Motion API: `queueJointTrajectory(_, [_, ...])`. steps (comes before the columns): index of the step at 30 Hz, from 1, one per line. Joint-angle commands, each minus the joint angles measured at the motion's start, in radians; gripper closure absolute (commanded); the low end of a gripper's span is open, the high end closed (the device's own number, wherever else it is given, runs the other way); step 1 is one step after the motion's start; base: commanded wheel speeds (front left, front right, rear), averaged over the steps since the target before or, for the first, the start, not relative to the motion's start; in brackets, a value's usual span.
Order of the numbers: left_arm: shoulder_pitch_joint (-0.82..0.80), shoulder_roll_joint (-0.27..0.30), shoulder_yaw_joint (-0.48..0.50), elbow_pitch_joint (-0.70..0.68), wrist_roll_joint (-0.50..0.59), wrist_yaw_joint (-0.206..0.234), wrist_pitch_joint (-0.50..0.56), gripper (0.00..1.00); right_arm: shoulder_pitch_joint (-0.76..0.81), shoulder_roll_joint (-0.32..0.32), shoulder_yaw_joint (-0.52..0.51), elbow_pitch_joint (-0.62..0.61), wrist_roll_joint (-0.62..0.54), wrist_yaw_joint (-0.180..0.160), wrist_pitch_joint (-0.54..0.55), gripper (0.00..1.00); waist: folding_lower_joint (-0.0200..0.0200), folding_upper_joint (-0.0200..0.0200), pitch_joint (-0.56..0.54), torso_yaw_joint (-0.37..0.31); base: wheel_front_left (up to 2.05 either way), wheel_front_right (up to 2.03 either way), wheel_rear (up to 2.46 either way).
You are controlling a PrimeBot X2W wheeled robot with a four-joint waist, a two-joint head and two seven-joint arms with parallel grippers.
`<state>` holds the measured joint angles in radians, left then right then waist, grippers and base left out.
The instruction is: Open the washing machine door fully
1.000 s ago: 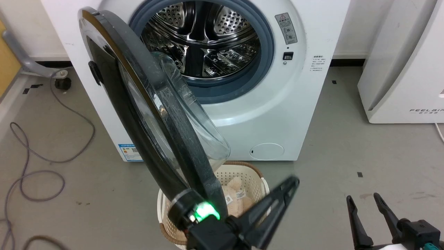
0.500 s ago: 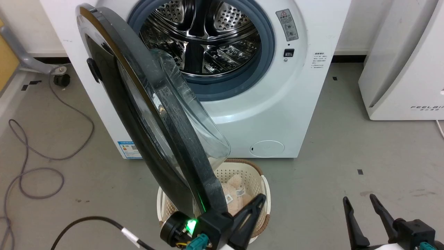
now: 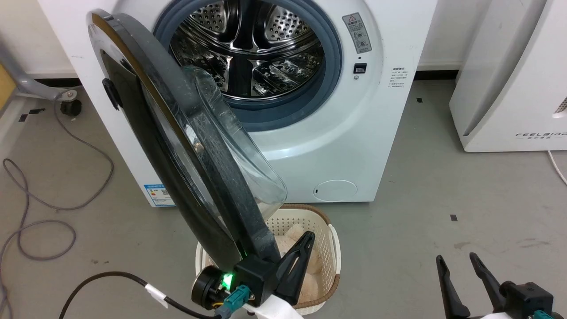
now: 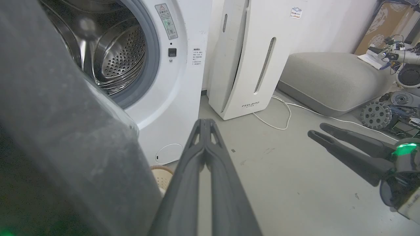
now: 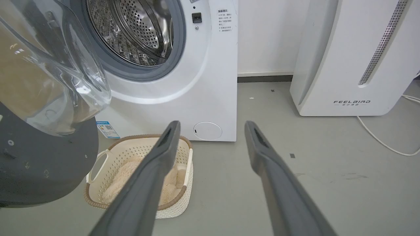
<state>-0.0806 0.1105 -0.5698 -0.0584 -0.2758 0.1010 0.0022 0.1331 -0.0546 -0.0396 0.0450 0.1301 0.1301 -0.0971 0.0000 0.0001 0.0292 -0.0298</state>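
Observation:
The white washing machine (image 3: 336, 146) stands with its steel drum (image 3: 248, 48) exposed. The washing machine door (image 3: 221, 177) is swung out on its left hinge, its edge toward me and the clear glass bowl (image 3: 239, 155) facing right. My left gripper (image 3: 307, 237) is shut on nothing, low beside the door's bottom inner rim; I cannot tell if it touches. In the left wrist view the door (image 4: 65, 137) looms at the left of the shut left gripper (image 4: 204, 122). My right gripper (image 3: 456, 259) stands open at the lower right, away from the door (image 5: 39, 170), its fingers (image 5: 164, 150) spread.
A cream basket (image 3: 331, 248) with a plush toy sits on the floor under the door's lower edge. A white slanted appliance (image 3: 509, 88) stands to the right. Grey cables (image 3: 26, 199) loop on the floor at left, and a black cable (image 3: 110, 277) trails from my left arm.
My left gripper has moved down and slightly to the left along the door's lower rim. The head view has shifted slightly. The door's angle and the right gripper look unchanged.

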Motion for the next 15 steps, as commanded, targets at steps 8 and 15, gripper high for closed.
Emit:
queueJointTrajectory(8, [0.062, 0.033, 0.014, -0.033, -0.004, 0.031, 0.011, 1.00, -0.017, 0.004, 0.006, 0.016, 0.010, 0.001, 0.007, 0.00, 0.0000, -0.0001, -0.003, 0.012, 0.00, 0.00, 0.00])
queueJointTrajectory(15, [0.135, 0.071, 0.014, -0.104, 0.004, 0.066, 0.042, 1.00, -0.008, 0.004, 0.000, 0.023, 0.009, 0.001, 0.016, 0.00, 0.0000, -0.0001, -0.015, 0.045, 0.00, 0.00, 0.00])
